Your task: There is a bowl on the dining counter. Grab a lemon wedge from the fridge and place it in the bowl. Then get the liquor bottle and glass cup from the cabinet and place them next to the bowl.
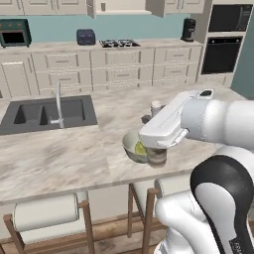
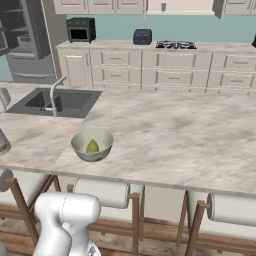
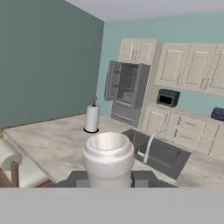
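Note:
The pale grey-green bowl (image 1: 130, 144) (image 2: 92, 145) stands near the front edge of the dining counter (image 1: 74, 158), with the lemon wedge (image 1: 140, 148) (image 2: 92, 146) lying in it. My gripper (image 1: 157, 149) (image 3: 108, 177) reaches in level from the right and is shut on the liquor bottle, which stays upright in the air, well above the counter and nearer me than the bowl. The bottle's pale cap shows behind my hand. The fridge (image 3: 127, 89) (image 2: 25, 40) has its doors open. The cabinet (image 1: 124, 6) lies along the top edge.
A dark sink (image 1: 47, 114) with a slim tap (image 1: 58, 104) is set in the counter to the left. A paper towel roll (image 3: 92, 118) stands on the counter's far end. Padded stools (image 1: 44, 213) (image 2: 102, 192) sit under the front edge.

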You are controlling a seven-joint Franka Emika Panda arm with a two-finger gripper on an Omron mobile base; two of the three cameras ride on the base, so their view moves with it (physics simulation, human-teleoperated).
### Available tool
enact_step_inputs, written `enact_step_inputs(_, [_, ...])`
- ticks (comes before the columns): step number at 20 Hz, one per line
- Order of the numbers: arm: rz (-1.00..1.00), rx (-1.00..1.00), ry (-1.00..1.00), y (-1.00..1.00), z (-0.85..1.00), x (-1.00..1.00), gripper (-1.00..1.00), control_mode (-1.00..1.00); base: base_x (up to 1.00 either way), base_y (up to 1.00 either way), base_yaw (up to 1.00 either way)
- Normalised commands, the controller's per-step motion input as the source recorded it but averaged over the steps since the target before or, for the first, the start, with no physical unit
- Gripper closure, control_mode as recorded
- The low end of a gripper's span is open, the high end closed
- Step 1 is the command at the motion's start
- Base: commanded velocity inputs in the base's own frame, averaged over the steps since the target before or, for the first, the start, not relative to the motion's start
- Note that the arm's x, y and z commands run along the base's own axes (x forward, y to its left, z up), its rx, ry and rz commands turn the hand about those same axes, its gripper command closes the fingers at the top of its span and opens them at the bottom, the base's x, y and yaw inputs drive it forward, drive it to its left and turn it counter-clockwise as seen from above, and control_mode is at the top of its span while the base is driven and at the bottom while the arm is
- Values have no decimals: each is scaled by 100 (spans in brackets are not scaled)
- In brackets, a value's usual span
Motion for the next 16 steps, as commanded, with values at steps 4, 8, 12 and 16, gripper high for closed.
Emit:
enact_step_inputs(4, [22,-5,12,33,-6,51,100,-100,0,0,0])
enact_step_inputs(8, [0,-2,3,19,0,38,100,-100,0,0,0])
enact_step_inputs(12, [0,0,0,3,-7,27,100,-100,0,0,0])
enact_step_inputs(16, [3,1,0,0,-26,25,100,-100,0,0,0])
